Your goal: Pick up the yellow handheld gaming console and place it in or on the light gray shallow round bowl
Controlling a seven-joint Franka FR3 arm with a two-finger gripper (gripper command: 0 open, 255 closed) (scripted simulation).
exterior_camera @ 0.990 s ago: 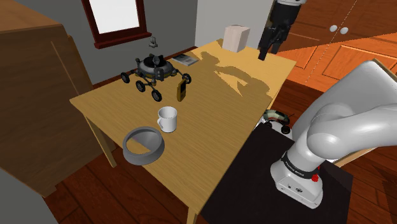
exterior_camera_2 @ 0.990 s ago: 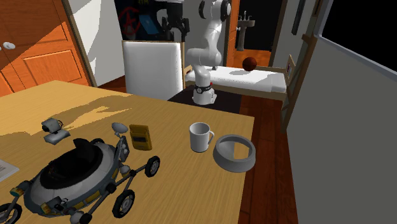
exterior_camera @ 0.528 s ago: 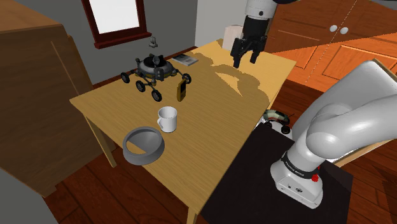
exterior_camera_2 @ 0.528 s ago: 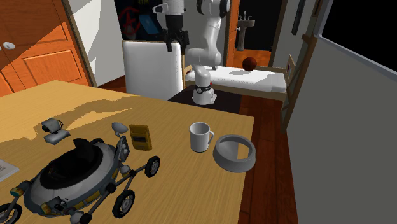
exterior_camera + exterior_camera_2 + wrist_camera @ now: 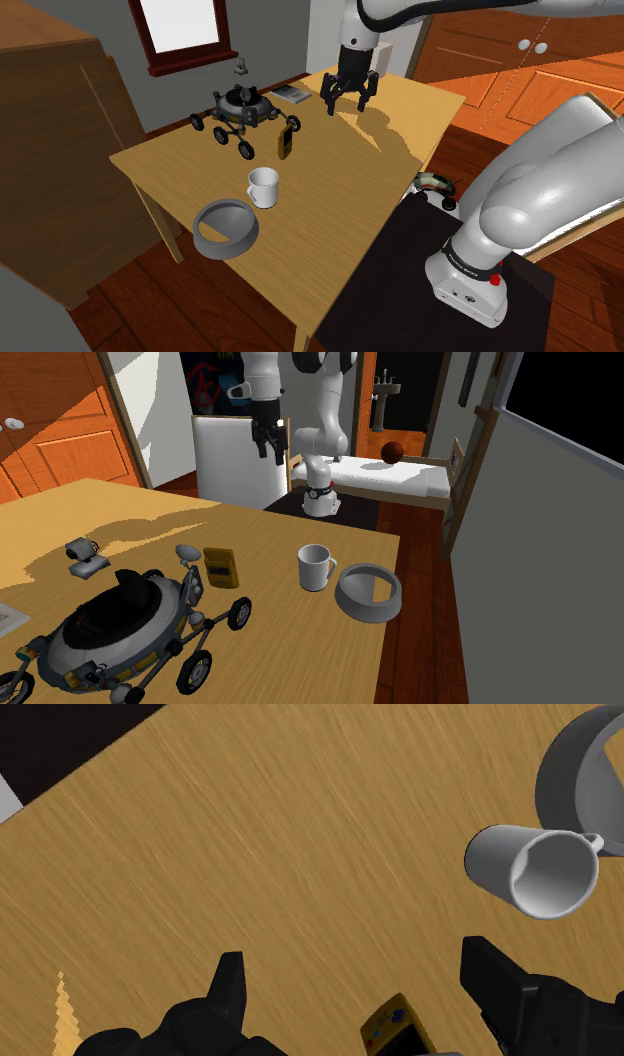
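Yellow console point(image 5: 286, 141) upright, its long axis vertical

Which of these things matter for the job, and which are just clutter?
Job: console; bowl; gripper, open.
Clutter: mug; rover toy; book; small camera.
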